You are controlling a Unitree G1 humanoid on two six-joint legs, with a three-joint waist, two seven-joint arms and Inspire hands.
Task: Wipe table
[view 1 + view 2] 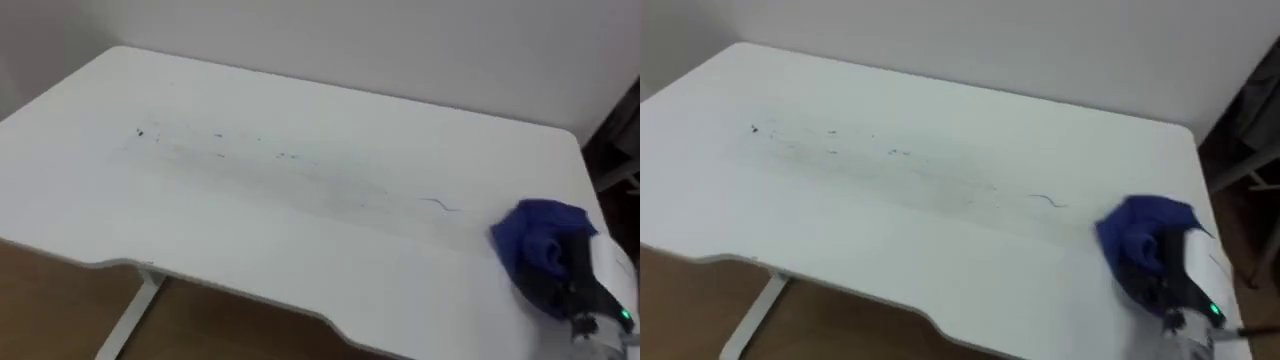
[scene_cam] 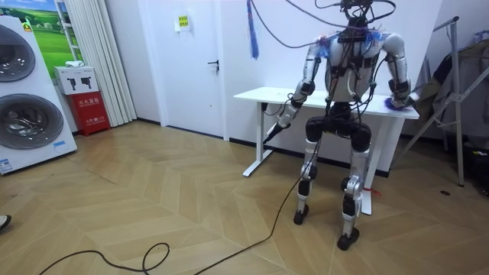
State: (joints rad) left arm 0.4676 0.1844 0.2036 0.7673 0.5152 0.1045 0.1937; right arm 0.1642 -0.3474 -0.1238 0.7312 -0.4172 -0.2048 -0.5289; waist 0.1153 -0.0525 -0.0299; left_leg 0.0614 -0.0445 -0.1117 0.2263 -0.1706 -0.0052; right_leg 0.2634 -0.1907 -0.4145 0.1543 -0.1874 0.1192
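Observation:
A white table (image 1: 300, 230) carries a thin line of dark marks (image 1: 220, 140) that runs from its far left towards the right, ending in a small squiggle (image 1: 440, 205). A bunched blue cloth (image 1: 540, 235) lies at the table's right end. My right hand (image 1: 600, 285) sits on the cloth's near side, its fingers curled into the cloth. In the room view I stand upright at the table's front edge. My left hand (image 2: 284, 120) hangs beside the table's front, below the top, and holds nothing.
A pale wall runs behind the table. A dark rack (image 1: 620, 140) stands close to the table's right end. The table's white leg (image 1: 130, 315) rises from a wood floor. Washing machines (image 2: 27, 99) stand far off at the room view's left.

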